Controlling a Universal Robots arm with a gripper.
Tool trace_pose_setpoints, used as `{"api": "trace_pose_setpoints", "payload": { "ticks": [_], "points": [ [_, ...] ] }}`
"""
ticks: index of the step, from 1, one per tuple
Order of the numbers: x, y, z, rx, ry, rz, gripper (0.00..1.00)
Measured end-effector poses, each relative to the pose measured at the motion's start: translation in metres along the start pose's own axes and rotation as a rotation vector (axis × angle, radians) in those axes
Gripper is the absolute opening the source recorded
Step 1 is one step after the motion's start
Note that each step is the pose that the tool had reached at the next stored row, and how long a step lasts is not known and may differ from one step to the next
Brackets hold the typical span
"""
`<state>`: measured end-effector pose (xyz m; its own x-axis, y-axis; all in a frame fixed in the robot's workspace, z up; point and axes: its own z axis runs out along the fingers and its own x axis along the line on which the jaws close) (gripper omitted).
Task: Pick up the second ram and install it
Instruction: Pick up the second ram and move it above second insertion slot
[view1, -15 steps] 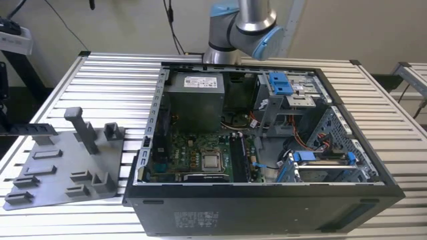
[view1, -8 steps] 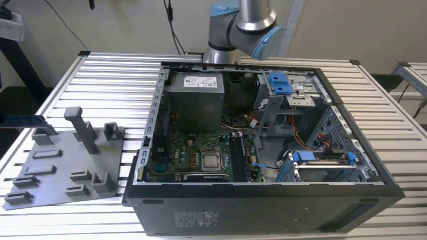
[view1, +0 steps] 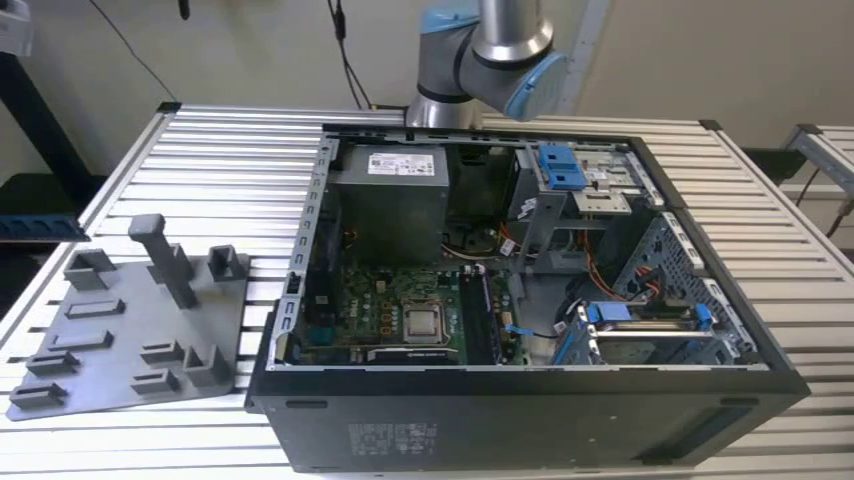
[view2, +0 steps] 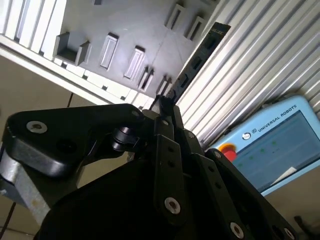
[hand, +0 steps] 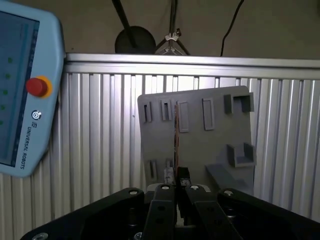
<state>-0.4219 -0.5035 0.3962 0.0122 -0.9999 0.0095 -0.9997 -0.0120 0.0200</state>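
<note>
My gripper (view2: 165, 104) is shut on one end of the second ram (view2: 197, 57), a long thin dark board with black chips that sticks out past the fingertips. In the first wrist view the ram (hand: 175, 135) appears edge-on as a thin line rising from the gripper (hand: 176, 186). Behind the ram in both wrist views lies the grey fixture plate (hand: 210, 145) with its slots and pegs; the ram is held clear of it. In the exterior view the open computer case (view1: 320, 250) stands mid-table with the green motherboard (view1: 387, 300) and its dark memory slots (view1: 478, 315).
The grey fixture plate (view1: 120, 330) lies on the ribbed table at the exterior view's left, with an upright peg (view1: 167, 260). The arm's base and shoulder are behind the case. A silver processor (view1: 424, 322) sits on the motherboard. A blue teach pendant (view2: 270, 145) lies on the table.
</note>
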Motion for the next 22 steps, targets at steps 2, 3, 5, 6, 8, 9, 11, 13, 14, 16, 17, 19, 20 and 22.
{"api": "trace_pose_setpoints", "payload": {
  "ticks": [2, 3, 5, 6, 8, 9, 11, 13, 14, 16, 17, 19, 20, 22],
  "points": [
    [0.0, 0.0001, -0.0041, -0.0001, 0.0001, 0.0, 0.14],
    [0.0001, 0.0001, -0.0059, -0.0001, 0.0001, 0.0, 0.14],
    [0.0001, 0.0002, -0.0095, 0.0, 0.0, 0.0, 0.14],
    [0.0001, 0.0002, -0.0111, 0.0, 0.0, 0.0, 0.14],
    [0.0001, 0.0003, -0.0139, 0.0, 0.0, 0.0, 0.14],
    [0.0002, 0.0003, -0.0149, -0.0001, 0.0001, 0.0, 0.14],
    [0.0002, 0.0004, -0.0169, 0.0, 0.0, 0.0, 0.14],
    [0.0002, 0.0004, -0.0177, 0.0, 0.0, 0.0, 0.14],
    [0.0002, 0.0003, -0.0177, 0.0001, 0.0, 0.0, 0.14],
    [0.0002, 0.0003, -0.0177, 0.0001, -0.0001, 0.0, 0.14],
    [0.0002, 0.0004, -0.0178, 0.0, 0.0, 0.0, 0.14],
    [0.0002, 0.0, -0.018, -0.0001, 0.0001, 0.0, 0.14],
    [0.0002, -0.0009, -0.0182, -0.0004, 0.0003, 0.0, 0.14],
    [0.0002, -0.003, -0.0179, 0.0, 0.0, 0.0, 0.14]
  ]
}}
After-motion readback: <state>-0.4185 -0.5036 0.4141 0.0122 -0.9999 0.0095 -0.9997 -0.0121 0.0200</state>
